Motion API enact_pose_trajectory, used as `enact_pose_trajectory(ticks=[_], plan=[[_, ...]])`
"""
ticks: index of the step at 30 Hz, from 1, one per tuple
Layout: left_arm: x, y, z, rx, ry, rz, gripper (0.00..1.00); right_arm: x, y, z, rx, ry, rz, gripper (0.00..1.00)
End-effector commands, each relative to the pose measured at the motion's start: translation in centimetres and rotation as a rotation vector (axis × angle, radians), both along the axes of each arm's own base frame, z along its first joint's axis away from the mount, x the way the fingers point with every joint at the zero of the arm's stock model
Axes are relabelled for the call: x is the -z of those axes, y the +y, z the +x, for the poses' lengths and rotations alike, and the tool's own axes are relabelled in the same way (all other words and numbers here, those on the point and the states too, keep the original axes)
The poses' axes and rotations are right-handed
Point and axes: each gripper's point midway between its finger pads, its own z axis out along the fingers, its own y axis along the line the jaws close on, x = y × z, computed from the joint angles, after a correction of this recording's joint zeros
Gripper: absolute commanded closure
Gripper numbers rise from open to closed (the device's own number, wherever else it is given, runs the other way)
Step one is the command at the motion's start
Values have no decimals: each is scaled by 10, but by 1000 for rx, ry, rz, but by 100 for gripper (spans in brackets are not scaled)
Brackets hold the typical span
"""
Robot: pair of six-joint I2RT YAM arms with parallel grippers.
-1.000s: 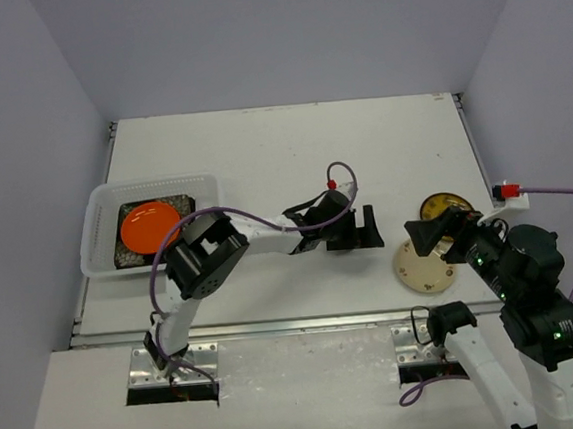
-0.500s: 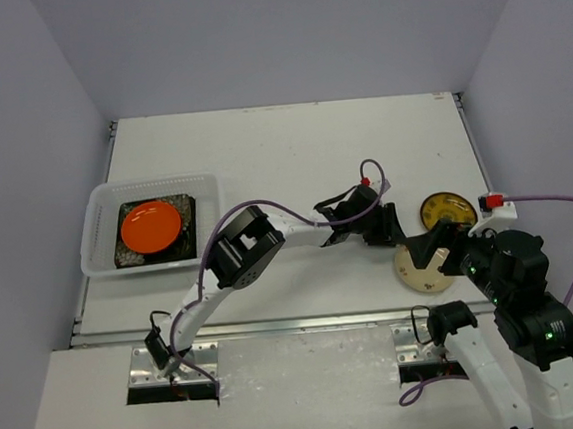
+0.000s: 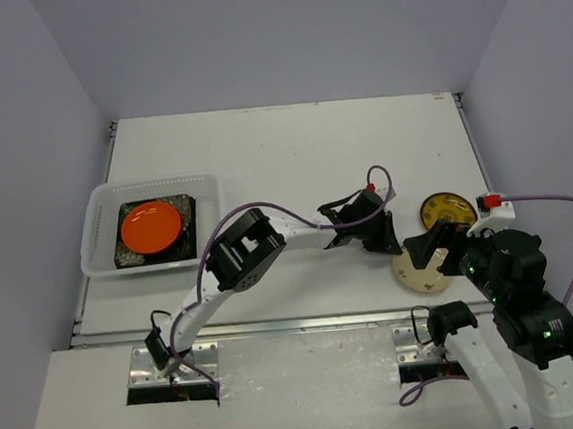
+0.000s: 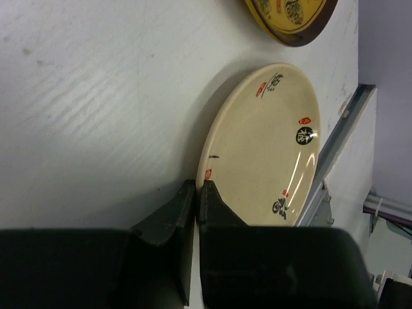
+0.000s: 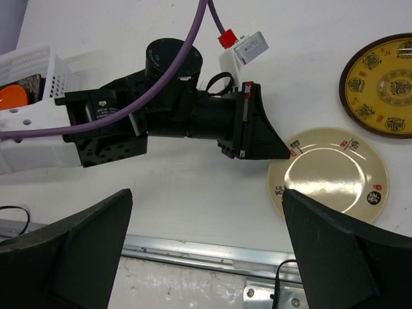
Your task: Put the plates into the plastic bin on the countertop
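Two plates lay at the tabletop's (image 3: pixel 281 155) right: cream plate (image 3: pixel 417 275), rim pinched by the left hand (image 4: pixel 196 187), fingers narrow; yellow plate (image 3: pixel 445 209) just beyond. Right hand (image 5: pixel 207 193) hovered wide open. Plastic bin (image 3: pixel 96 216) held orange plate (image 3: pixel 150 226).

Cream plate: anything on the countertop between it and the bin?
Nothing visible. Between the cream plate and the plastic bin only the left arm's own links span the countertop, its end effector at the plate's rim.
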Motion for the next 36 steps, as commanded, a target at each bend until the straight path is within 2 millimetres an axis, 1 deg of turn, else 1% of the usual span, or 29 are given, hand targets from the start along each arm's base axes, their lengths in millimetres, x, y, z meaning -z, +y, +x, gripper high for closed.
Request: enact_pose_trajectory(ticks=[1, 2, 4, 6, 7, 8, 9, 10, 11, 12, 13, 14, 15, 16, 17, 18, 20, 21, 22, 23, 24, 27, 29, 32, 34, 35, 36], plan=[[-4, 69, -4, -49, -88, 242, 100, -4, -2, 9, 14, -25, -8, 1], [-26, 76, -1, -64, -110, 223, 100, -4, -2, 9, 16, -24, -6, 1], [-84, 111, 18, -177, -203, 202, 100, -1, -1, 11, 11, -18, -5, 1], [-126, 149, 39, -298, -261, 179, 100, 2, 0, 13, 10, -14, 0, 1], [-147, 175, 51, -371, -277, 164, 100, 4, 1, 14, 8, -10, 4, 1], [-166, 208, 62, -455, -287, 146, 100, 8, 3, 16, 3, -3, 10, 1], [-180, 249, 75, -558, -285, 133, 100, 12, 6, 18, -6, 6, 17, 1], [-191, 290, 84, -662, -281, 123, 100, 17, 8, 20, -14, 16, 24, 1], [-197, 333, 93, -772, -268, 118, 100, 22, 11, 23, -20, 26, 32, 1], [-199, 345, 94, -802, -262, 114, 100, 23, 11, 23, -22, 29, 34, 1], [-202, 390, 106, -920, -255, 115, 100, 26, 13, 25, -28, 38, 40, 1], [-207, 445, 102, -1077, -250, 100, 100, 33, 16, 27, -39, 53, 47, 1], [-209, 489, 91, -1210, -251, 81, 100, 39, 19, 30, -48, 65, 53, 1], [-210, 527, 85, -1324, -256, 81, 100, 41, 20, 32, -50, 68, 60, 1], [-207, 571, 76, -1455, -252, 93, 100, 44, 22, 33, -55, 71, 69, 1], [-203, 592, 63, -1521, -246, 102, 100, 46, 25, 36, -64, 72, 76, 1], [-190, 624, 46, -1617, -214, 128, 100, 49, 28, 39, -76, 81, 88, 1], [-178, 639, 40, -1655, -184, 149, 100, 51, 30, 41, -79, 89, 92, 1], [-166, 649, 35, -1679, -150, 166, 100, 52, 31, 41, -85, 95, 97, 1], [-154, 656, 32, -1690, -121, 171, 100, 54, 32, 42, -88, 96, 98, 1], [-145, 658, 30, -1683, -95, 159, 100, 56, 33, 43, -90, 99, 101, 1], [-125, 662, 25, -1679, -56, 147, 100, 60, 34, 45, -95, 102, 106, 1], [-124, 663, 23, -1685, -67, 150, 100, 63, 34, 45, -95, 105, 106, 1], [-136, 668, 18, -1714, -124, 166, 100, 64, 35, 48, -95, 102, 111, 1], [-141, 668, 16, -1712, -138, 166, 100, 66, 38, 48, -106, 108, 117, 1], [-141, 666, 16, -1707, -136, 167, 95, 68, 39, 48, -109, 113, 120, 1], [-139, 665, 15, -1701, -129, 170, 85, 70, 40, 49, -113, 118, 123, 1]])
